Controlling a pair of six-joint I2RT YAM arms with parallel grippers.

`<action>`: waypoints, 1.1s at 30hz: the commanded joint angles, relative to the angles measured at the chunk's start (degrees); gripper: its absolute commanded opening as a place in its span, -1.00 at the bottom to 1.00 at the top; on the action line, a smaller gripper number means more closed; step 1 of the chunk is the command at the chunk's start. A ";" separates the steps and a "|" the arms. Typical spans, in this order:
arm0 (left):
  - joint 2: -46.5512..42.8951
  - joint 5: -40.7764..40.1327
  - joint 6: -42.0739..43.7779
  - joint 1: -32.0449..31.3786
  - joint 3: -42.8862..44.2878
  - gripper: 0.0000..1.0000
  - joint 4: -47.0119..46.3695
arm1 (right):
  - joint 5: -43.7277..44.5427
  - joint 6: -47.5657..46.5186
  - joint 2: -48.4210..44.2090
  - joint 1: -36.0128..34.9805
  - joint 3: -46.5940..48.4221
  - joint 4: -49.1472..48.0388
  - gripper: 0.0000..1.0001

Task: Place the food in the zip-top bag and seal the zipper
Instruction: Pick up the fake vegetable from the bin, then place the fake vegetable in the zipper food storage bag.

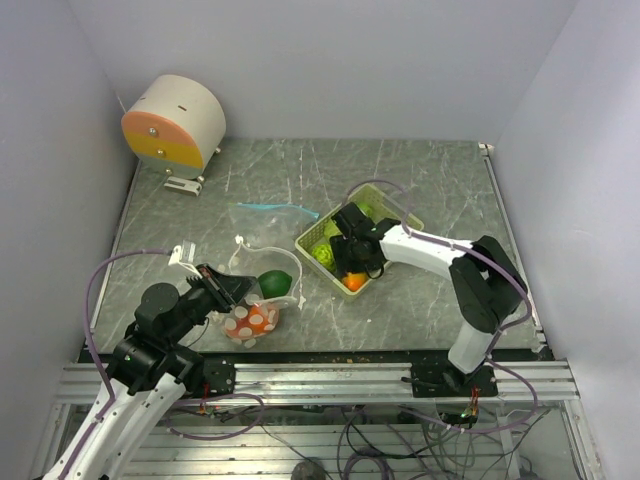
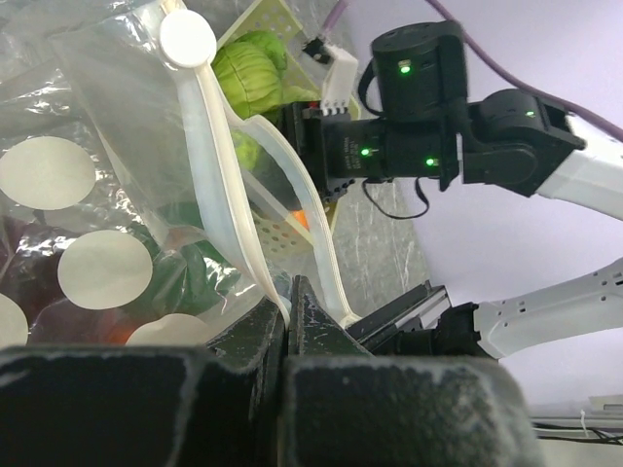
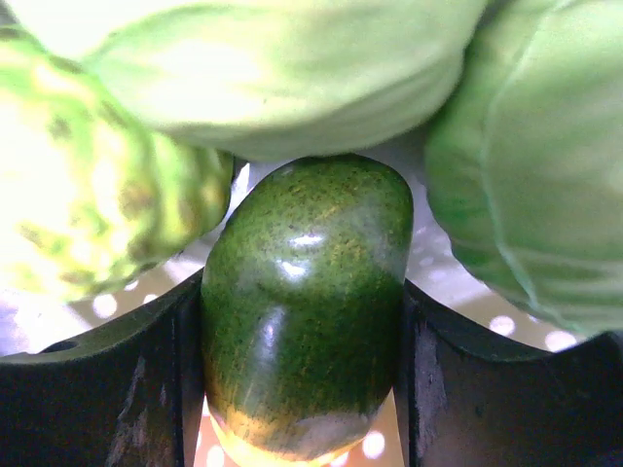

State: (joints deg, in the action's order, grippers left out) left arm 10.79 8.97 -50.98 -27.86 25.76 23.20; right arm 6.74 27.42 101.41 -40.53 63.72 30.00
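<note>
My left gripper point(image 1: 222, 288) point(image 2: 284, 302) is shut on the white zipper rim point(image 2: 219, 185) of the clear zip-top bag point(image 1: 250, 318) point(image 2: 107, 195) printed with white dots. A dark green food point(image 1: 275, 282) and something orange lie inside the bag. My right gripper point(image 1: 350, 250) point(image 3: 304, 292) reaches down into the pale yellow-green basket point(image 1: 398, 212). Its fingers point(image 3: 165, 379) press both sides of a glossy dark green food point(image 3: 307, 282). Pale green foods point(image 3: 273, 68) and a bumpy one point(image 3: 88, 185) crowd around it. An orange food point(image 1: 355, 282) lies at the basket's near corner.
A second clear bag with a blue strip point(image 1: 272, 210) lies flat behind the held bag. A cream and orange drum point(image 1: 175, 122) stands at the back left corner. White walls close in on three sides, and the metal rail point(image 1: 330, 375) runs along the near edge.
</note>
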 commanded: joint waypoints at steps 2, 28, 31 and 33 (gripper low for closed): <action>0.38 -1.41 1.12 -0.18 2.51 -0.86 0.41 | 1.62 0.06 -8.13 0.02 4.14 3.38 -0.81; 0.69 0.90 -1.73 -0.18 2.38 -0.86 -4.29 | -18.51 -0.22 -21.19 -15.92 -3.54 -45.84 -0.81; -2.54 0.57 -2.08 -0.18 1.83 -0.86 -3.43 | -9.19 -1.99 -18.82 -19.21 -4.60 -45.49 -0.82; -5.19 -0.05 -2.50 -0.14 1.10 -0.86 -2.69 | -4.03 -3.21 -17.57 -21.00 -5.42 -45.15 -0.82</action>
State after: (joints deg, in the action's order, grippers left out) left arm 10.04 8.80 -52.58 -27.86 25.87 21.26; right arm -10.44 26.00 82.39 -58.37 59.83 -12.16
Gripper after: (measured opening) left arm 0.075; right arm 0.607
